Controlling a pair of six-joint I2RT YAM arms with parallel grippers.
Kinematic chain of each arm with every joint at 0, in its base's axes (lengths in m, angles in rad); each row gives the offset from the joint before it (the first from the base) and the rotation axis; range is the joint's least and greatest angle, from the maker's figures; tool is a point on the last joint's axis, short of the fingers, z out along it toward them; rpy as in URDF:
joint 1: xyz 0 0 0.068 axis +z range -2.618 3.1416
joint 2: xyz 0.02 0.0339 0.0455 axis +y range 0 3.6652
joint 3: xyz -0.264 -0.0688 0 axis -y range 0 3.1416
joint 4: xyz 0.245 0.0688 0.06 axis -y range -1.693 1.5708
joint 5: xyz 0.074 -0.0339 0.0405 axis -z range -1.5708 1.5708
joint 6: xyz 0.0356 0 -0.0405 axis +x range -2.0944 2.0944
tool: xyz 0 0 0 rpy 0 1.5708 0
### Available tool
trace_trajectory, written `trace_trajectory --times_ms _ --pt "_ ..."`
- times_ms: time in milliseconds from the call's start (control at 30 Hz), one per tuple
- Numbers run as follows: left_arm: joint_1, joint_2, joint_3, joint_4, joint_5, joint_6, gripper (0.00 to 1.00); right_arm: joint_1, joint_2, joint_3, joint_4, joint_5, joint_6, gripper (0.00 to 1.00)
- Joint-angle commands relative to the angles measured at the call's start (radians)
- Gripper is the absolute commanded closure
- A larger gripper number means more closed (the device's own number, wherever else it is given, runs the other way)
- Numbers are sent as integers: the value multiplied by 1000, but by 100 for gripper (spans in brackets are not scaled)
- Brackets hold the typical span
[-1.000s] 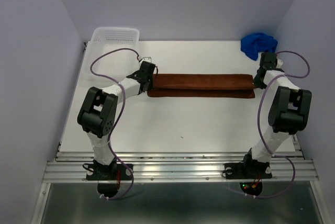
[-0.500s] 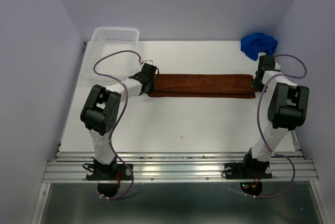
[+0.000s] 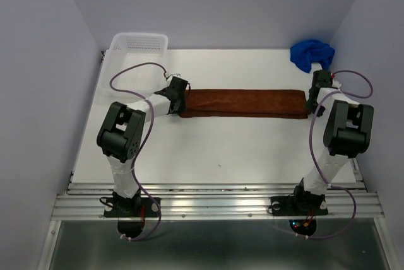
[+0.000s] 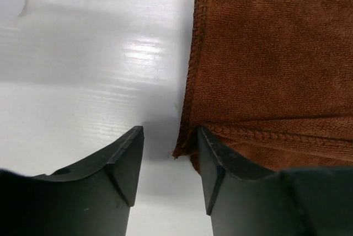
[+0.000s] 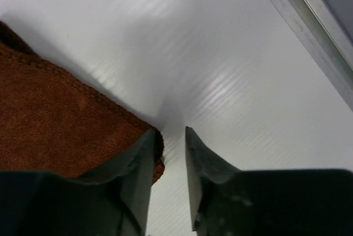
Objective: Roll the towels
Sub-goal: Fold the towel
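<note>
Rust-brown towel (image 3: 243, 103) lies flat across the middle of the table (image 3: 240, 150), folded lengthwise into a long strip. Left gripper (image 4: 170, 132) sits low at its left end, jaws spread, towel corner just beside one finger, nothing pinched. Right gripper (image 5: 171, 131) at the right end, jaws slightly parted, empty. Likely both are squaring the strip before rolling. Blue towel (image 3: 310, 53) bunched in the far right corner, unrolled

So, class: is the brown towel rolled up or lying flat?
Flat, not rolled: the brown towel lies as one long strip; layered hems suggest a lengthwise fold.
</note>
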Motion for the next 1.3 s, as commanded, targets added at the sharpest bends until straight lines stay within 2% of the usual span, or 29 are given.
trace_trajectory --times_ms 0,33,100,133,233,367,400,433,533,633,767,833,1067,1267 --pt "4 -89 -27 -121 -8 -42 37 -12 -83 -38 -17 88 70 57" --pt "4 -102 -33 -132 -8 -49 37 -12 -94 -40 -28 93 79 52" --pt "4 -134 -37 -148 -8 -63 37 -12 -122 -47 -35 110 90 33" --pt "4 -143 -36 -158 -14 -71 35 -12 -152 -49 -40 117 96 28" --pt "6 -185 -11 -227 -13 -92 24 -12 -215 -55 -55 107 78 0" --pt "4 -232 68 -318 -75 -106 20 -12 -295 -57 -65 50 47 0" --pt "4 -237 88 -333 -81 -109 20 -12 -309 -55 -63 -20 5 0" --pt "4 -238 108 -344 -75 -97 13 -12 -320 -50 -58 -60 -20 0" --pt "1 -247 168 -352 -16 -81 4 20 -358 -58 -23 -194 -106 0" --pt "1 -254 176 -283 44 -65 1 101 -364 -61 18 -350 -186 0" --pt "-1 -150 263 -224 184 -51 1 317 -291 -17 47 -577 -272 0" --pt "1 -97 309 -209 242 -46 1 378 -219 20 41 -643 -322 0" --pt "2 119 528 -235 337 -54 1 537 -44 123 83 -743 -454 0" --pt "2 220 543 -257 357 -68 1 579 48 169 77 -765 -522 0"
